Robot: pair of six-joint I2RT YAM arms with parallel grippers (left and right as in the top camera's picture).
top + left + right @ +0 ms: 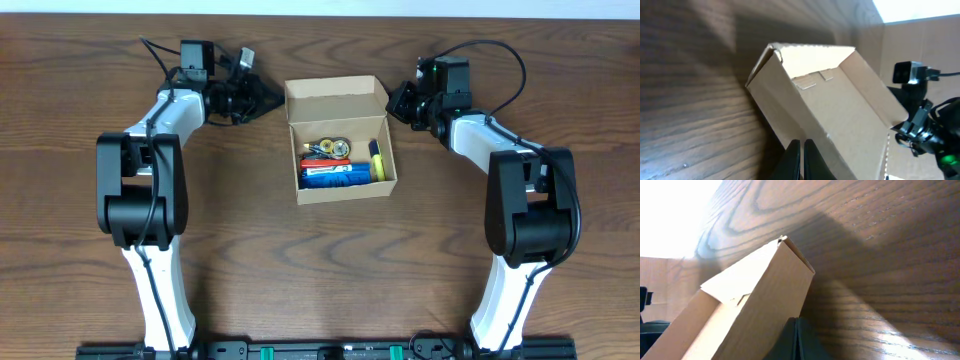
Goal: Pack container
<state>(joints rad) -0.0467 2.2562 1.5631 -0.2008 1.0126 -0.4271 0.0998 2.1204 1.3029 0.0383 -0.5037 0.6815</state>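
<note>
The container (341,190) is a tan cardboard box at the table's middle, its flap lid (334,98) standing open at the far side. Inside lie a blue case (330,177), a yellow marker (376,160), a red item and small round things. My left gripper (274,98) is shut and empty, its tips at the lid's left edge; the lid fills the left wrist view (840,105), fingers (802,150) together. My right gripper (394,104) is shut and empty at the lid's right edge; the right wrist view shows the lid (750,305) beside its closed fingers (796,330).
The wooden table (250,260) spreads around the box. Both arm bases stand at the front left (140,190) and front right (530,200). The right arm's camera shows in the left wrist view (920,115).
</note>
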